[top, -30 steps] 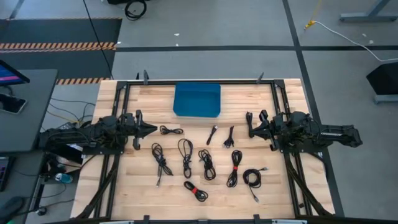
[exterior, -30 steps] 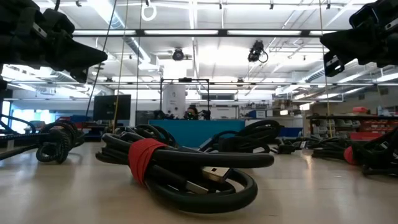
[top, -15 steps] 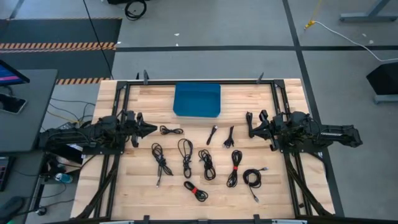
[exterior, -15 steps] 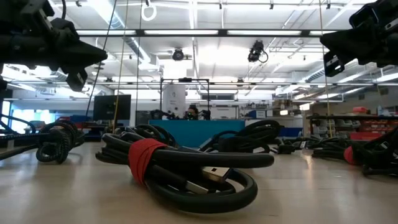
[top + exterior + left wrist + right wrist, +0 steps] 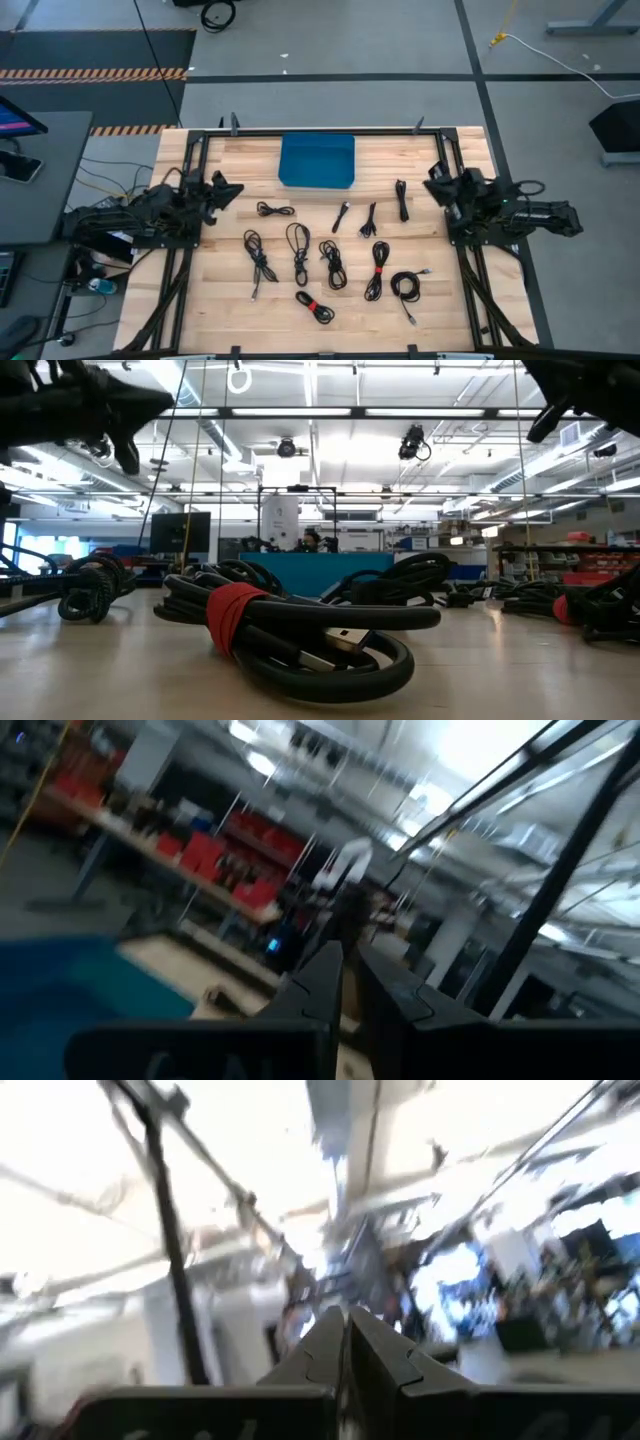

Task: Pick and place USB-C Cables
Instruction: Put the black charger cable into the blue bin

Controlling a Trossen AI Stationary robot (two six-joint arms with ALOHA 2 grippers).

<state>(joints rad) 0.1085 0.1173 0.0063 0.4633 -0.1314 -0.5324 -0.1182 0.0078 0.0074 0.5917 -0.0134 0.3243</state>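
Observation:
Several thin black USB-C cables lie as small coils and folded bundles on the wooden table, spread across its middle. One with a red tie lies nearest the front edge and fills the foreground of the low view. Another red-tied cable lies right of centre. A straight folded cable lies just in front of my right gripper. That gripper is shut and tipped upward at the table's right side. My left gripper is shut and tipped upward at the left side, near a small coil.
A blue bin stands at the far middle of the table. Black frame rails run along the left and right sides and the far edge. A desk with a screen stands off the table's left.
Both grippers have tipped upward and risen, staying shut, and their tips have drawn back toward their own sides of the table. My left gripper has also rolled about its own axis. The folded cable near my right gripper, at its tip before, now lies clear of it. No cable has moved.

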